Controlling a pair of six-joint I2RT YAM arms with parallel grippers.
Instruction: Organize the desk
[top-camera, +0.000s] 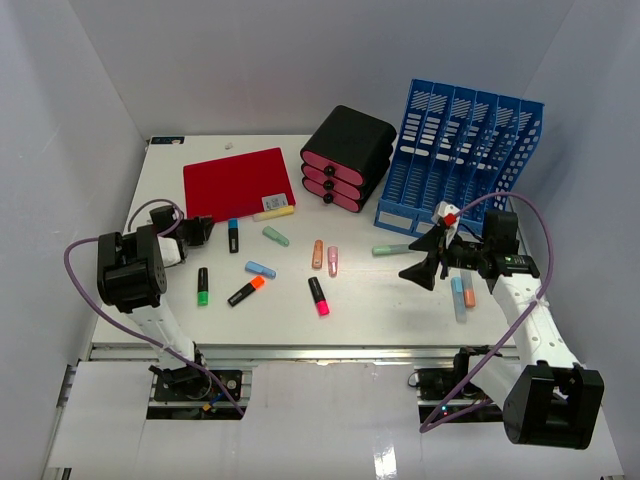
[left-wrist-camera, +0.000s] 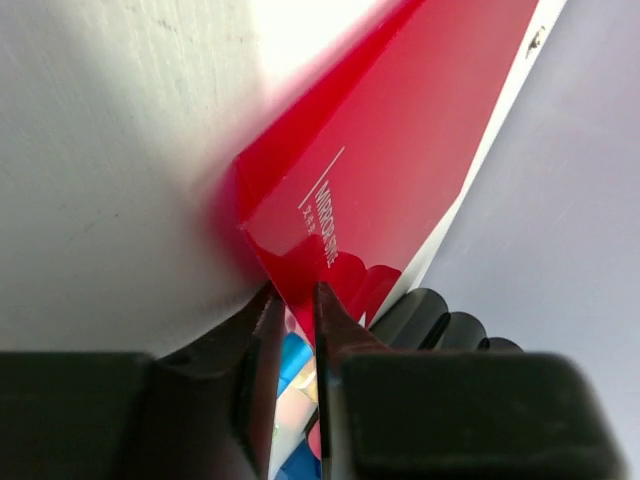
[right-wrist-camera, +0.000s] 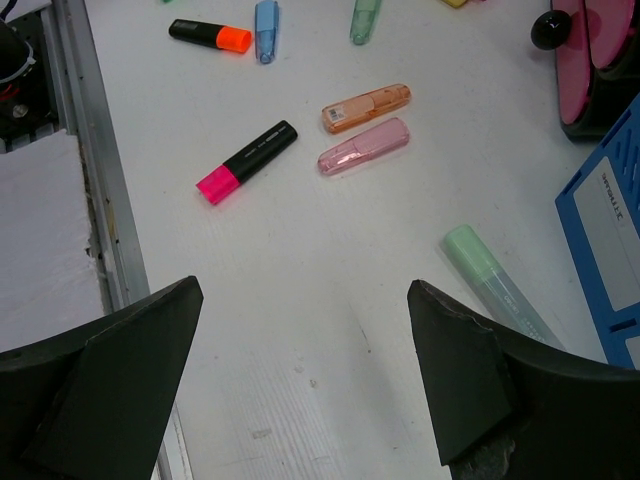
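The white desk (top-camera: 380, 305) holds a red folder (top-camera: 238, 182) at the back left and several scattered highlighters, such as a black-and-pink one (top-camera: 318, 296) and a black-and-orange one (top-camera: 246, 290). My left gripper (top-camera: 200, 230) is at the folder's near left corner. In the left wrist view the folder (left-wrist-camera: 400, 170) has its corner pinched between the narrow jaws of that gripper (left-wrist-camera: 295, 295). My right gripper (top-camera: 425, 262) hovers wide open over bare desk; in its wrist view the gripper (right-wrist-camera: 300, 290) holds nothing, with a mint highlighter (right-wrist-camera: 490, 280) to its right.
A black-and-pink drawer unit (top-camera: 348, 157) and a blue file rack (top-camera: 462, 160) stand at the back. Pale orange (right-wrist-camera: 366, 107) and pink (right-wrist-camera: 364, 146) highlighters lie mid-desk. Two more highlighters (top-camera: 462, 296) lie under the right arm. Grey walls close in the sides.
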